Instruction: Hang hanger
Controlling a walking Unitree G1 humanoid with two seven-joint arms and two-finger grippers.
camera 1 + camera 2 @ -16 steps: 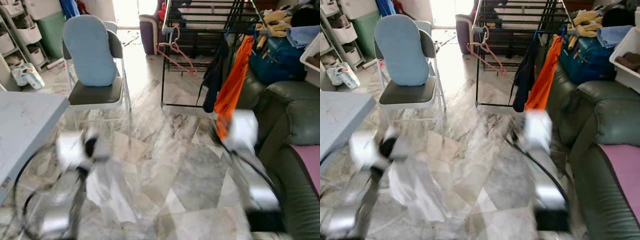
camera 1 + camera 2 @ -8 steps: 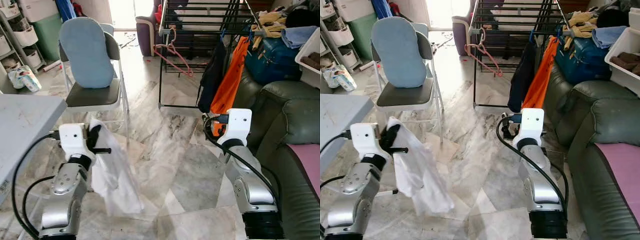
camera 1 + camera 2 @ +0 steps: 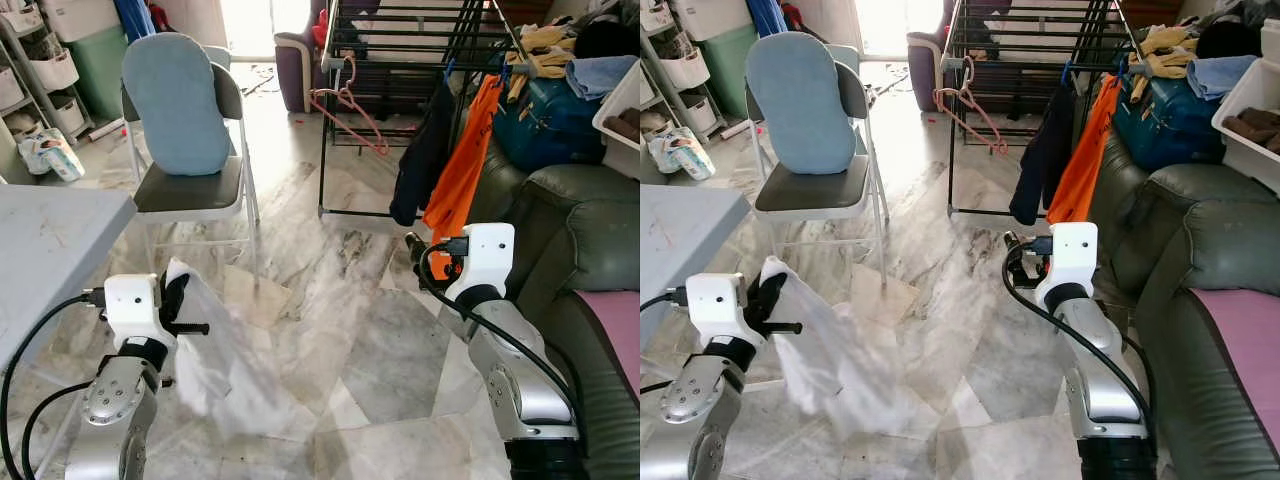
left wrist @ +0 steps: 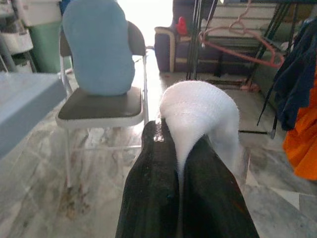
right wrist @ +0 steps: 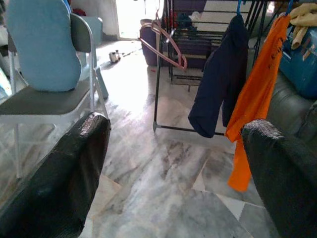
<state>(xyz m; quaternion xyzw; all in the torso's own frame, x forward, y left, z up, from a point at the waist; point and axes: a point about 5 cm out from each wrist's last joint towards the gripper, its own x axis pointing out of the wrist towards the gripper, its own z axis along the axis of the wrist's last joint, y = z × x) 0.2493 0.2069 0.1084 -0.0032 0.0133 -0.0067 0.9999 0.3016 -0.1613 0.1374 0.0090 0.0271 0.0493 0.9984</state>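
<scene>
One pink hanger hooks on the near corner of a black drying rack [image 3: 400,40] across the room. My left gripper [image 4: 176,144] is low at the left, shut on a white garment [image 3: 228,368] that drapes down toward the floor. The cloth bulges over the fingertips [image 4: 158,148] in the left wrist view. My right gripper [image 5: 176,129] is raised at the right, open and holding nothing, facing the rack from well short of it. A navy garment [image 3: 424,155] and an orange garment [image 3: 462,165] hang on the rack's right side.
A folding chair [image 3: 190,192] with a blue cushion [image 3: 175,100] stands at the left, before the rack. A grey table [image 3: 40,250] edge is at my left. A dark green sofa [image 3: 590,240] runs along the right. Marble floor lies between me and the rack.
The blur of a second ago has settled. My left gripper has moved slightly with the white garment, whose tail swings out to the right. The right arm has shifted a little to the right.
</scene>
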